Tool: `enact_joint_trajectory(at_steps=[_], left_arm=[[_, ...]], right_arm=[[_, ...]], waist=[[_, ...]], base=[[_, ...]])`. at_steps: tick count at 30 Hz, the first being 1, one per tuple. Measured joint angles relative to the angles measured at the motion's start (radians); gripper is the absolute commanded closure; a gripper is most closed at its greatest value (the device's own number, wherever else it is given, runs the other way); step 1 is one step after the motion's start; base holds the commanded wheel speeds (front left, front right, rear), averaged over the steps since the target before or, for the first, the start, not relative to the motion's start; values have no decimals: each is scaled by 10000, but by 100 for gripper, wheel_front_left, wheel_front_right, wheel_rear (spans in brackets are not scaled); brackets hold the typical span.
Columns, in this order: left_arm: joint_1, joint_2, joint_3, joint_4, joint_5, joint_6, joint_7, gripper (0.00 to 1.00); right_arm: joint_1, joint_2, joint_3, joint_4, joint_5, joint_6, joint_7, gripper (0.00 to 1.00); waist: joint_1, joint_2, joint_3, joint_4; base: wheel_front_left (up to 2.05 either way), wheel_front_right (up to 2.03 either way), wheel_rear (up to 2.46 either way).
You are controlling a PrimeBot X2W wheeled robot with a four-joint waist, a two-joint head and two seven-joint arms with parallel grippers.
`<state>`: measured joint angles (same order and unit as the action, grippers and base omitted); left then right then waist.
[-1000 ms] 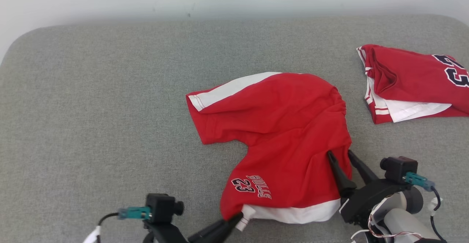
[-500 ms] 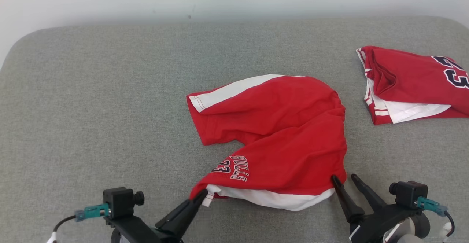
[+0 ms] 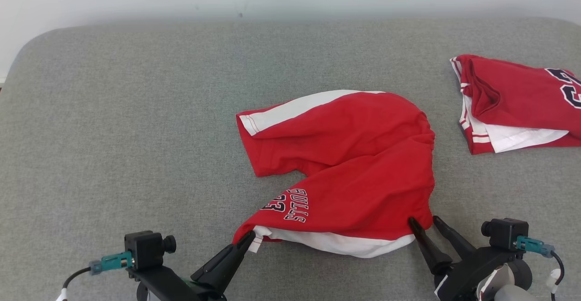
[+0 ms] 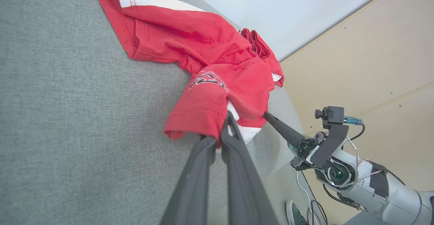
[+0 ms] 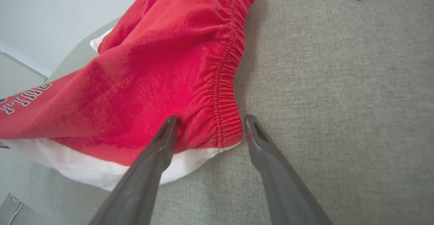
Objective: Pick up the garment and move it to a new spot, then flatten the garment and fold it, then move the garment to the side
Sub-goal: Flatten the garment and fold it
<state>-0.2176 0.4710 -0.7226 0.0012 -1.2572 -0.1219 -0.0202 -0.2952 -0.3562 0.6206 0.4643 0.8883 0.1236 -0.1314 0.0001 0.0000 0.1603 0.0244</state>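
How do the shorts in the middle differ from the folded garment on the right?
The shorts lie rumpled and spread out; the folded garment is a compact stack. The left gripper is shut on the shorts' hem, the right gripper open astride their waistband; the folded garment lies apart from both. The shorts show small lettering, the folded garment a large numeral. Both are red with white trim.

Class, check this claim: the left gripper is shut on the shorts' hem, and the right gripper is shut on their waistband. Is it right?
Not quite. The right gripper is open, straddling the waistband, as the right wrist view shows. The left gripper is shut on the hem of the shorts.
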Motion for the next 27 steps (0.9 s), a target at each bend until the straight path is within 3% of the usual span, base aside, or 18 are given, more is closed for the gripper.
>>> enact_joint_trajectory(at_steps=[3,4,6,7,13,19,23,27], left_arm=[[-3,0,-2,0,0,0,-2,100],[-3,-2,-2,0,0,0,-2,100],[-3,-2,-2,2,0,0,-4,100],[-3,-2,0,6,0,0,-6,100],[-4,0,115,10,-2,0,-203,100],[-3,38,589,-497,-77,-12,-662,100],[14,466,441,-909,-81,-13,-529,100],[556,1124,-48,-1354,-79,-15,-2,100]], right_arm=[[-44,6,15,150,105,0,100,0],[-45,4,21,201,107,0,165,18],[-53,6,56,238,192,0,174,85],[-73,8,75,242,215,0,209,100],[-284,-27,127,-77,324,0,38,100],[-587,-163,-422,-1361,909,0,-871,100],[-319,-811,-934,-2523,1505,0,-1045,100],[753,-1703,-640,-3484,2090,0,-963,100]], waist=[[0,0,25,47],[0,0,30,62],[0,0,39,90],[0,0,40,101],[0,1,-12,117],[0,0,-195,6],[0,0,-295,-87],[-1,0,-314,-164]], base=[[0,0,0],[0,0,0],[0,0,0],[0,0,0],[0,0,0],[0,0,0],[0,0,0],[0,0,0]])
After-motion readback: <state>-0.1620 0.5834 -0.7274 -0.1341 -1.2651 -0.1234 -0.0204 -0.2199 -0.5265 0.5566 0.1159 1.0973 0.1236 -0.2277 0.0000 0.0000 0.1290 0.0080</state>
